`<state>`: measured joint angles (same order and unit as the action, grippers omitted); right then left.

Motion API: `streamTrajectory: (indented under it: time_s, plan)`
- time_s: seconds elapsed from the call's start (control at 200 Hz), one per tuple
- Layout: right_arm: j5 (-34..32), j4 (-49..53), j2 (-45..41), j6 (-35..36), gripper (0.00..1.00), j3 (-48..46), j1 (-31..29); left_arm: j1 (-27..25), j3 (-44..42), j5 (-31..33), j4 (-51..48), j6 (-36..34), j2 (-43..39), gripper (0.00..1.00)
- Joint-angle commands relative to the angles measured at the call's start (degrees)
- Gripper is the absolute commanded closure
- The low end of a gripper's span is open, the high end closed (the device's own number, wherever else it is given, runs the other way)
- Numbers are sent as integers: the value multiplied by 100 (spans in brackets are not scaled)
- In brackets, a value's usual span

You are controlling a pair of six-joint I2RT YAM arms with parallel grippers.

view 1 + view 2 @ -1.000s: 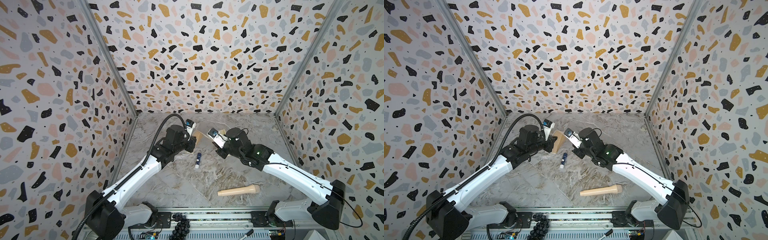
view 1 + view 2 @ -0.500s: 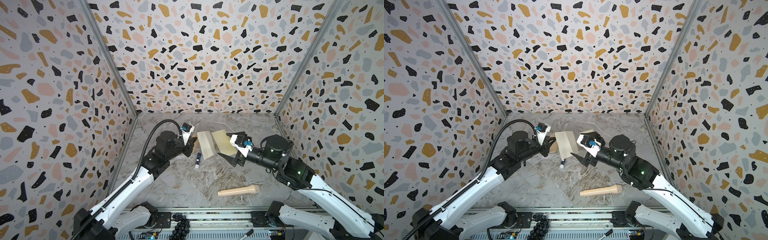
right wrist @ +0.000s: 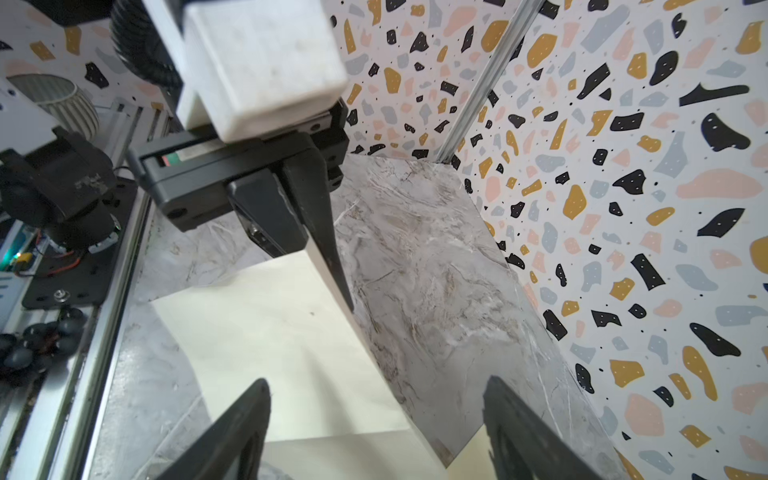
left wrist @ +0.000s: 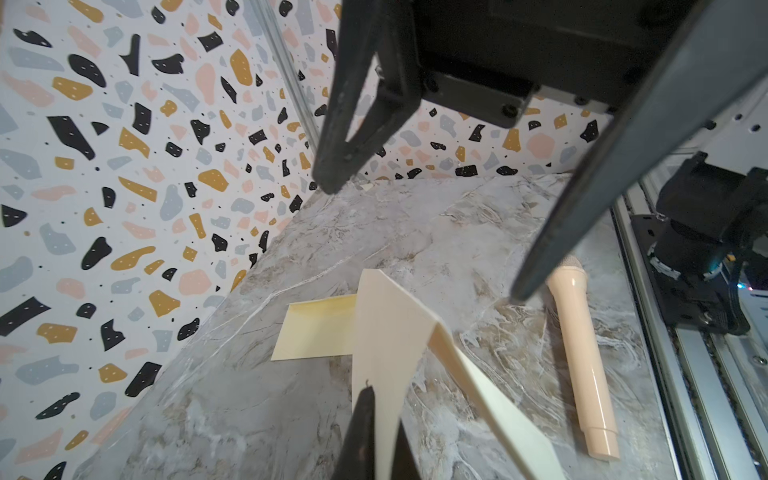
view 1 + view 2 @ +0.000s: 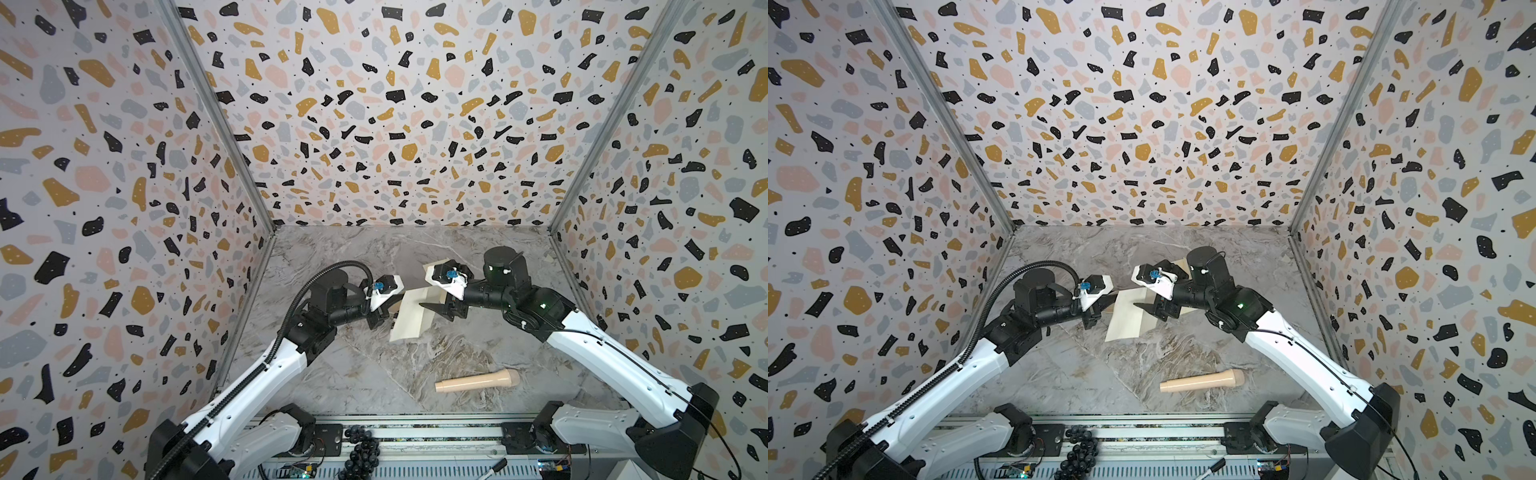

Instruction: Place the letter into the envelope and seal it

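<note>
Letter in left gripper, envelope flat on bench below empty right gripper

Left gripper (image 3: pixel 338 286) clenched on the left edge of the letter (image 4: pixel 386 332), sheet bent and tilted; right gripper (image 3: pixel 374 384) released, jaws wide, grasping nothing, poised just right of the letter; envelope (image 4: pixel 316 332) flat on the bench (image 5: pixel 353 374), to the far right of the letter and partly hidden behind it, long axis apparently near to far, mouth and flap not discernible; right arm judged the nearer to it; peach rod (image 5: pixel 478 380) well apart at near right
</note>
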<state>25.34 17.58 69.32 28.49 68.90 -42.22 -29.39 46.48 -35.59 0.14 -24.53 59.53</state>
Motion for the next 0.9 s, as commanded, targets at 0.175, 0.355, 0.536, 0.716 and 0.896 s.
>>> streamTrajectory:
  time_s: [0.175,0.355,0.536,0.716,0.896]
  plan:
    - [697,624,338,439,35,540,91,51,-130,-615,249,-447,208,100]
    - [1119,1019,605,616,43,747,100,56,-186,-701,232,-447,149,100]
    - [1286,1206,925,684,58,899,100,56,-296,-735,256,-472,-9,100]
    - [1450,1241,1075,706,71,943,100,55,-374,-644,331,-437,-95,100]
    - [1387,1192,1093,684,83,879,100,56,-406,-568,443,-322,-73,100]
